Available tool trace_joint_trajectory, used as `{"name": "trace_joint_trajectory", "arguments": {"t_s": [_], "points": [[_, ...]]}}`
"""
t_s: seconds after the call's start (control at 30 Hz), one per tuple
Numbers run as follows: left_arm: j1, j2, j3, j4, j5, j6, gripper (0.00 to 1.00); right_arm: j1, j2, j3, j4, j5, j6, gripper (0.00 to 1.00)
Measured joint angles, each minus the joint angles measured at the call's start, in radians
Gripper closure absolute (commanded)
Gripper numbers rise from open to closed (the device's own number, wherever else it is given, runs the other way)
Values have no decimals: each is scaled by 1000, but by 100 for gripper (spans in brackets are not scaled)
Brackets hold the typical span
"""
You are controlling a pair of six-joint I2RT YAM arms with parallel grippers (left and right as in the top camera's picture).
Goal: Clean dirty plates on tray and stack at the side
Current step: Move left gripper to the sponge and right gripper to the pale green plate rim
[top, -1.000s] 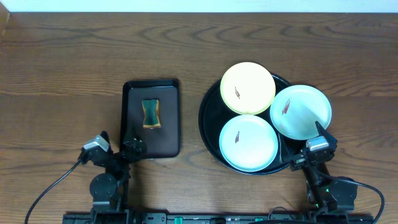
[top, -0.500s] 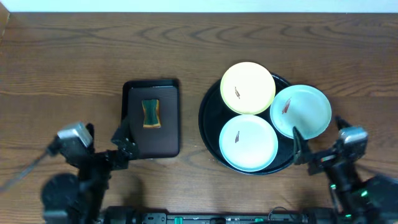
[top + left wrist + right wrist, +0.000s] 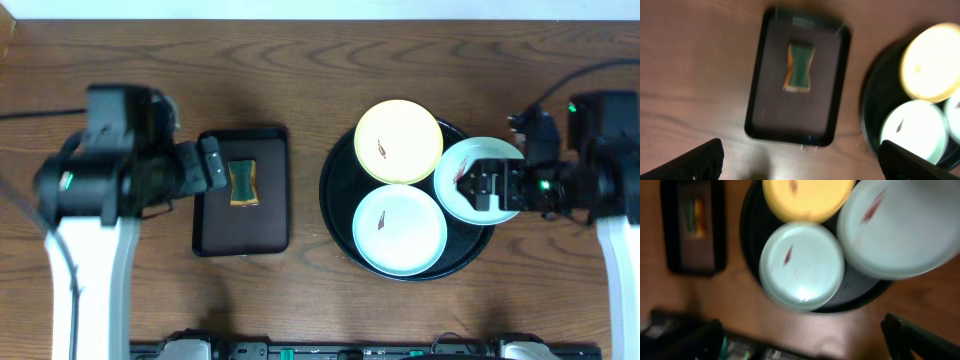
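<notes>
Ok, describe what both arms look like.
They match: the left arm and right arm each have bulky black joint housings on a pale grey-white link, a small green light and a thin black cable. The fingers are black.

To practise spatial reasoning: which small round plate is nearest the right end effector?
The pale mint-white round plate at the round black tray's right edge; the right end effector is above it.

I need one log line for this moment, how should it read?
left pincer: open, at sponge tray left edge | right pincer: open, above rightmost plate | plates: three dirty, on black tray | stack: none
</notes>
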Motion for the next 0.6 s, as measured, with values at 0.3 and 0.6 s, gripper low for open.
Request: {"name": "trace_joint_trajectory", "arguments": {"t_s": [0.3, 0.6], "points": [[-2, 196, -6, -31, 7, 12, 18, 28, 118, -97, -9, 27, 71, 57], [-17, 225, -142, 137, 6, 11, 18, 169, 117, -420, 269, 181, 254, 52]]}}
